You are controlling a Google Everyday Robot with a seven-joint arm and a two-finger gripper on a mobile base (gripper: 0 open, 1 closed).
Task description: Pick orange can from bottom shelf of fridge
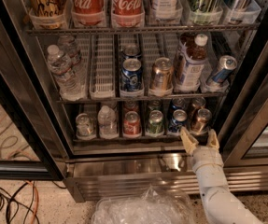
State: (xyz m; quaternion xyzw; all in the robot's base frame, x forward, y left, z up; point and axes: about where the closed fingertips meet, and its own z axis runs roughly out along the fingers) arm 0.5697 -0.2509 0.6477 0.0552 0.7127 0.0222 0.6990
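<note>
The fridge (31,101) stands open in front of me. The orange can (200,120) is a small copper-orange can at the right end of the bottom shelf (124,139), with another like it behind. My gripper (200,139) is open, fingers pointing forward into the fridge, just below and in front of that can, with one finger on each side of its base. It holds nothing. To the can's left stand a blue can (177,121), a green can (155,122) and a small red can (132,124).
The middle shelf holds a taller copper-gold can (162,74), a blue can (131,74), water bottles (63,66) and a white bottle (189,64). The steel base panel (138,169) is below. A crumpled plastic bag (143,209) and cables (7,199) lie on the floor.
</note>
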